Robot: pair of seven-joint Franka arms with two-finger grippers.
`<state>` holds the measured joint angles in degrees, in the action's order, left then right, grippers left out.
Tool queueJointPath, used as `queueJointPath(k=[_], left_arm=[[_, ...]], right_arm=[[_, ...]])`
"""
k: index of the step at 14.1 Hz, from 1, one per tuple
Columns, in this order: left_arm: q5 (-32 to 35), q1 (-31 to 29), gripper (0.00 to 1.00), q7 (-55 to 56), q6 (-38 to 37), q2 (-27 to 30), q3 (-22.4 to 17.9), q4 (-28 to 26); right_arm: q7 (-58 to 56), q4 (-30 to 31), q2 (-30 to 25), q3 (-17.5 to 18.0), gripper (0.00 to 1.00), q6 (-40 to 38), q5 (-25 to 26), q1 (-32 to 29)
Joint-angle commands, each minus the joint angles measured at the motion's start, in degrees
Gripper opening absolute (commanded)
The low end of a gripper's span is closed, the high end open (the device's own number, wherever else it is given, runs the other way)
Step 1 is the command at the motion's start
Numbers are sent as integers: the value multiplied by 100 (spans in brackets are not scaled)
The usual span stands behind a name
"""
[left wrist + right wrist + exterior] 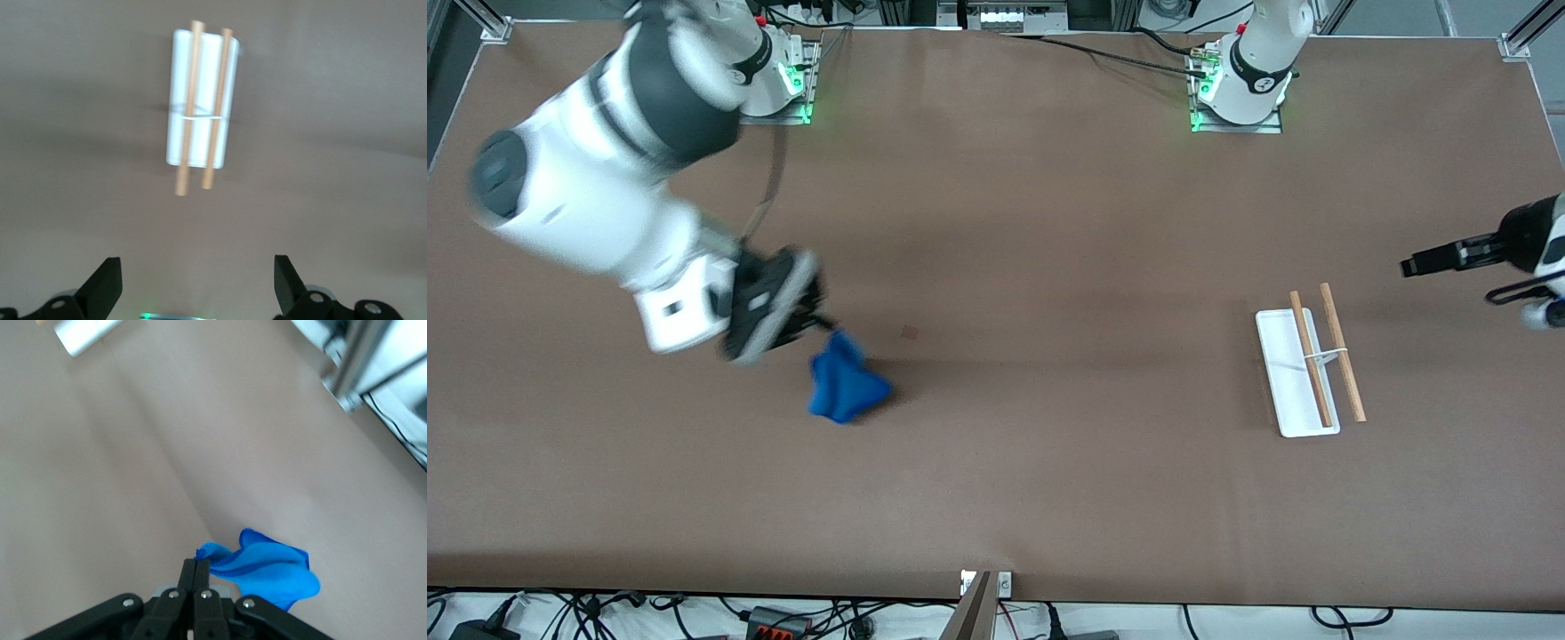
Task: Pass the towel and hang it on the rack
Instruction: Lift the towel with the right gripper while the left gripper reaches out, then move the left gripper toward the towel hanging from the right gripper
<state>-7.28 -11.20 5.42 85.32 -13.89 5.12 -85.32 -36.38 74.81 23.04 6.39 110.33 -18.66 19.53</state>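
The bright blue towel (845, 384) droops in a bunch over the tabletop toward the right arm's end. My right gripper (824, 324) is shut on its thin corner, and the right wrist view shows the closed fingertips (197, 561) pinching the towel's (270, 570) edge. Whether the cloth's low end touches the table I cannot tell. The rack (1307, 369), with its white tray base and two wooden rods, stands toward the left arm's end. My left gripper (1412, 265) hovers open and empty beside the rack, which its wrist view sees whole (200, 107) between its wide jaws (197, 270).
A small dark mark (910, 332) sits on the brown tabletop between the towel and the rack. A metal post (978, 609) and cables line the table's edge nearest the front camera. The arm bases (1240, 84) stand along the edge farthest from that camera.
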Motion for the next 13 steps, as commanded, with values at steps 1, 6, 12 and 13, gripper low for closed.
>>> queueJointPath(k=[1, 6, 12, 13], left_arm=[[-527, 47, 100, -111, 20, -403, 68, 103], [-1421, 311, 100, -988, 248, -843, 60, 121], [-1873, 504, 100, -4191, 1179, -1256, 68, 24], [-1891, 513, 100, -4773, 1276, -1300, 68, -54]], right_arm=[[814, -388, 201, -94, 0, 582, -77, 742], [2422, -388, 297, -94, 0, 1867, -77, 1692], [3269, -388, 385, -94, 0, 2353, -41, 2248], [3269, -388, 385, -94, 0, 2353, -41, 2248]])
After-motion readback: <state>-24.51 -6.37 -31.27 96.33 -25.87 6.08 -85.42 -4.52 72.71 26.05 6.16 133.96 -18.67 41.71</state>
